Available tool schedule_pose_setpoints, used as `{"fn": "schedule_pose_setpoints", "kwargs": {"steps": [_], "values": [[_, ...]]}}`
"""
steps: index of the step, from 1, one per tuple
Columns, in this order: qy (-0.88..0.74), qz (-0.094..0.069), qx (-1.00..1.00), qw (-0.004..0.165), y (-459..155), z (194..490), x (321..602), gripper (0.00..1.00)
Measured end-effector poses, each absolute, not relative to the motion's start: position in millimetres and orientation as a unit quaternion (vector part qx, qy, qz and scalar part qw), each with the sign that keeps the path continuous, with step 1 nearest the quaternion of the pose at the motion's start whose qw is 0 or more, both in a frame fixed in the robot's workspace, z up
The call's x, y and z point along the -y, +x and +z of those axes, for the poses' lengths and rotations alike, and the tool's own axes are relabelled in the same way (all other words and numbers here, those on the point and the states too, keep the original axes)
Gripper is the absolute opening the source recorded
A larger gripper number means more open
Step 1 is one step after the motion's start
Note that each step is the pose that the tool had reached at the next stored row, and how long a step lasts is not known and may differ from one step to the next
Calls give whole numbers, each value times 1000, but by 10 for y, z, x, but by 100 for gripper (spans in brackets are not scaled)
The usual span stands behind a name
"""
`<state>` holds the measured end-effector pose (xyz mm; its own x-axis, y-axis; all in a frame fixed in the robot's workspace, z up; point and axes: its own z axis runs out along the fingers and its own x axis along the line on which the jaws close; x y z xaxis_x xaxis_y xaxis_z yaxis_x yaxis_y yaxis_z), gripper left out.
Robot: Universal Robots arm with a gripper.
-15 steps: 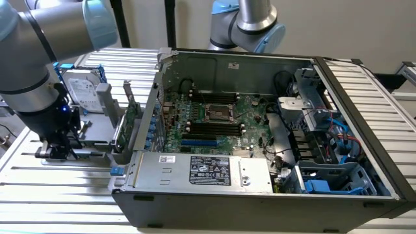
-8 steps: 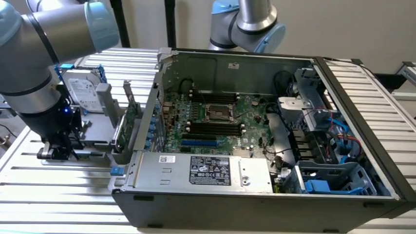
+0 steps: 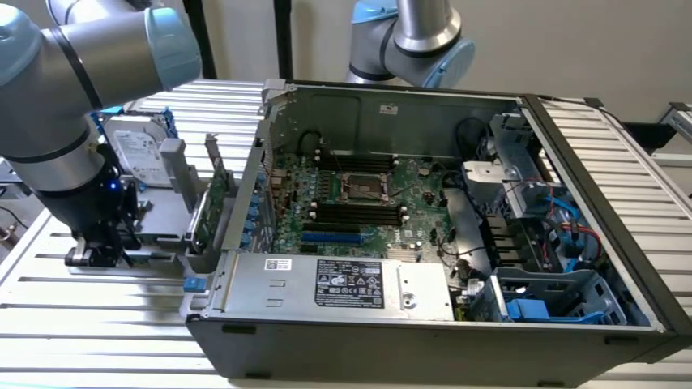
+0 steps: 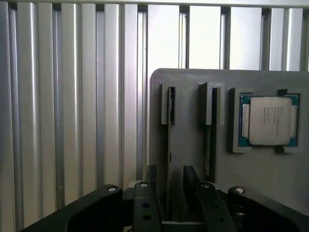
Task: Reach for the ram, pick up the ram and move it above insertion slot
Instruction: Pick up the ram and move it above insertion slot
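- Exterior view, layout: the working arm (image 3: 65,121) stands at the exterior view's left. Its gripper (image 3: 100,250) is lowered onto the grey holder (image 3: 162,217), which lies on the slatted table (image 3: 108,324) just beside the open computer case (image 3: 433,340).
- Exterior view, task object: the ram sits beneath the gripper and cannot be made out here. A hard drive (image 3: 138,158) stands on edge behind the gripper, and a green expansion card (image 3: 219,194) between gripper and case.
- Exterior view, goal: the black memory slots (image 3: 357,212) on the board inside the case lie well apart from the gripper, toward the exterior view's right.
- Exterior view, reach: a second arm (image 3: 416,40) stands behind the case, far from the holder, so the working arm is much the nearer.
- Exterior view, writing: the power supply (image 3: 335,284) carries a black label with white print, and the hard drive a pale label. Neither can be read.
- Wrist view, grasp: the fingers (image 4: 150,191) of the gripper (image 4: 170,170) are spread, one on each side of the ram (image 4: 170,108). A gap shows on both sides, and no contact is visible.
- Wrist view, axis: the ram stands on edge in a narrow groove of the holder (image 4: 188,140). Its long axis runs straight away from the gripper, parallel with the table slats (image 4: 72,96), and its broad faces turn toward the finger pads.
- Wrist view, neighbours: a parallel groove (image 4: 211,125) beside it seems to hold another stick. A processor (image 4: 268,121) lies in a square recess, and the print on its lid is too faint to read.
- Judgement: the reach looks complete, and the ram is not yet pinched or lifted.
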<state>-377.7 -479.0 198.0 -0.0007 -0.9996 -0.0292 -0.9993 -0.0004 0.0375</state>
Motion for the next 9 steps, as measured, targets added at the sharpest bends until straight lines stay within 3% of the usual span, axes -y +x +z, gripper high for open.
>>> {"fn": "schedule_pose_setpoints", "kwargs": {"steps": [3,4,9], "values": [[707,-24,707,4,-3770,1972,4790,34],[707,-24,707,4,-3767,1969,4790,27],[707,-26,707,5,-3756,1963,4790,15]]}}
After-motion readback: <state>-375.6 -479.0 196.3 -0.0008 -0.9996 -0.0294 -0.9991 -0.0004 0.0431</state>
